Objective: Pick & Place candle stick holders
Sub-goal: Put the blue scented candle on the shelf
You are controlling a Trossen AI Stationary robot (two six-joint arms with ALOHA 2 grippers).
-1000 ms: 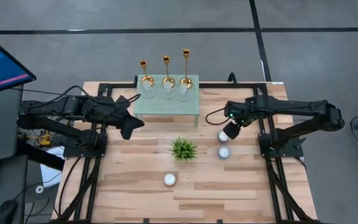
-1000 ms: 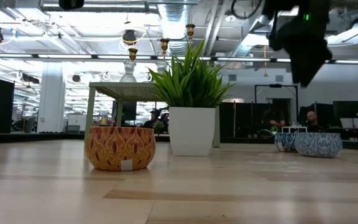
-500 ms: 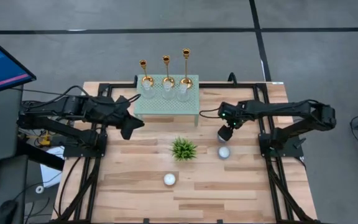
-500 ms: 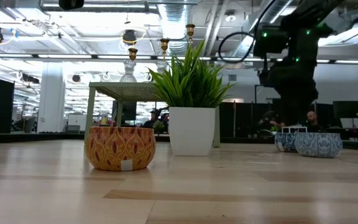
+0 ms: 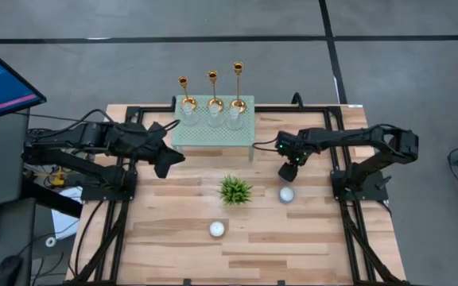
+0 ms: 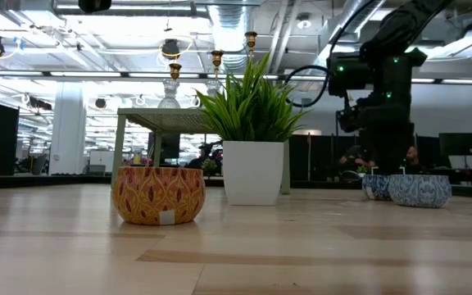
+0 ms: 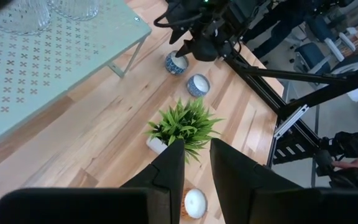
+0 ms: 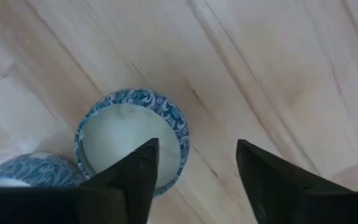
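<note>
You are looking at a light wooden tabletop (image 5: 308,238) on a grey floor, with a pale green perforated stand (image 5: 213,133) at its far edge. The three gold candle stick holders (image 5: 212,89) stand upright in a row along the stand's far side, each just beside a clear glass cup (image 5: 212,117). Nearer the middle of the tabletop sits a small potted plant (image 5: 234,191), with an orange patterned tealight cup (image 5: 216,229) toward the near edge. Your right gripper (image 8: 194,177) hangs low over a blue patterned tealight cup (image 8: 132,140) near the right edge; its fingers stand apart with nothing between them, and a second blue cup (image 5: 286,194) sits just beside. Your left gripper (image 7: 196,165) waits above the left side of the tabletop, fingers narrowly parted and holding nothing.
</note>
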